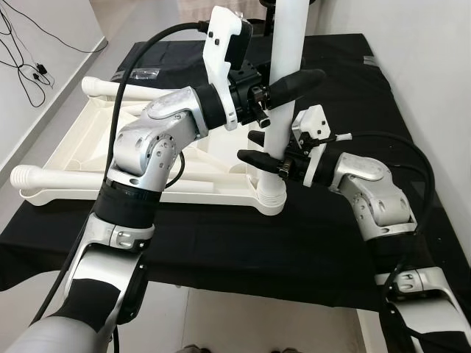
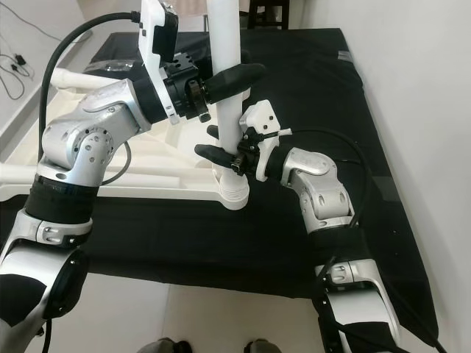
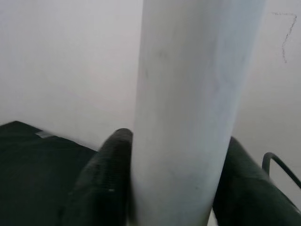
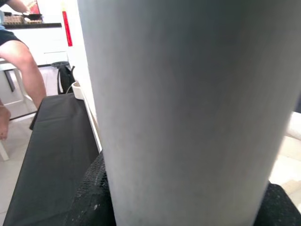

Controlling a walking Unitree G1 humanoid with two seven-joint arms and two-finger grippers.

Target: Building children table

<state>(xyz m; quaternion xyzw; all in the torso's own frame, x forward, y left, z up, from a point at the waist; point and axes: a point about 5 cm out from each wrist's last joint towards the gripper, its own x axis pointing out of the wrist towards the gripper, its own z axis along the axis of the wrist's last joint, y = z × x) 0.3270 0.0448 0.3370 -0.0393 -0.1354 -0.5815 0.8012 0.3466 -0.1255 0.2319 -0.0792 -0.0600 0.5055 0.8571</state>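
Note:
The white children's table (image 1: pixel 88 158) lies upside down on a black-covered worktop. A white table leg (image 1: pixel 288 44) stands upright in the socket (image 1: pixel 271 197) at the near right corner of the upturned table. My left gripper (image 1: pixel 291 88) is shut on the leg about halfway up its visible length. My right gripper (image 1: pixel 259 147) is shut on the same leg lower down, just above the socket. In the left wrist view the leg (image 3: pixel 188 113) sits between black fingers (image 3: pixel 101 183). In the right wrist view the leg (image 4: pixel 188 103) presses against a finger (image 4: pixel 91 197).
The black cloth (image 1: pixel 294 250) reaches the near edge, with pale floor below. A small clear bag (image 1: pixel 140 73) lies at the far left of the cloth. Cables (image 1: pixel 29 70) hang down the wall at left. A white wall runs along the right. A seated person's leg (image 4: pixel 23 61) is far off.

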